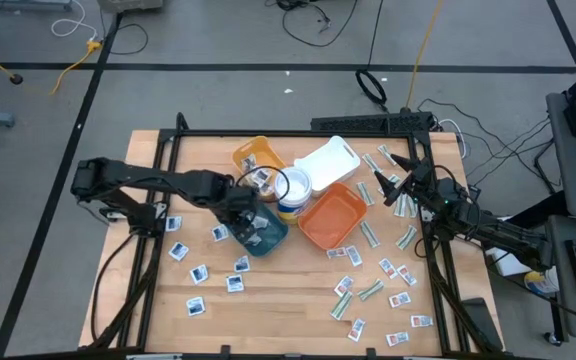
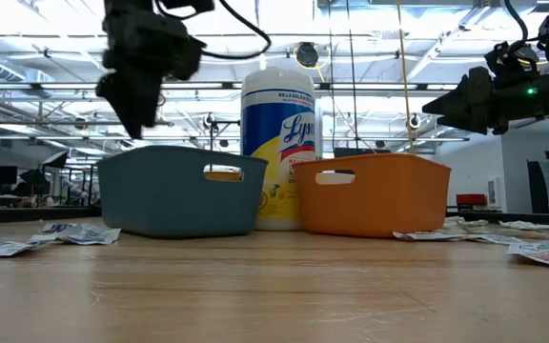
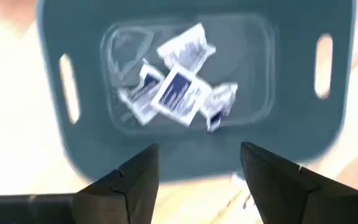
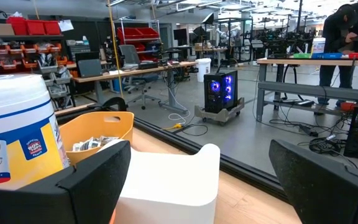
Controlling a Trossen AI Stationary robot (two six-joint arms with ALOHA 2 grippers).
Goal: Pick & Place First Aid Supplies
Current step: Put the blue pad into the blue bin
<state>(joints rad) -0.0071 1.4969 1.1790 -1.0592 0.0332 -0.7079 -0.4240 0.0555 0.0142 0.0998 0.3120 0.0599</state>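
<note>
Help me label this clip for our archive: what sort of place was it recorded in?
Most likely a robotics lab or industrial workshop. The right wrist view shows workbenches, red parts bins on shelving and a lit computer tower on a cart; the high view shows cables across a taped concrete floor around the wooden table.

A blue tray (image 1: 264, 232), an orange tray (image 1: 332, 217), a white tray (image 1: 327, 162) and a yellow tray (image 1: 258, 157) were clustered around a white round wipes tub (image 1: 293, 192) near the middle of the wooden table (image 1: 288, 310). In the low view the tub stood upright between the blue and orange trays. A person (image 4: 350, 28) bent over a workbench (image 4: 319, 62) far back in the room.
</note>
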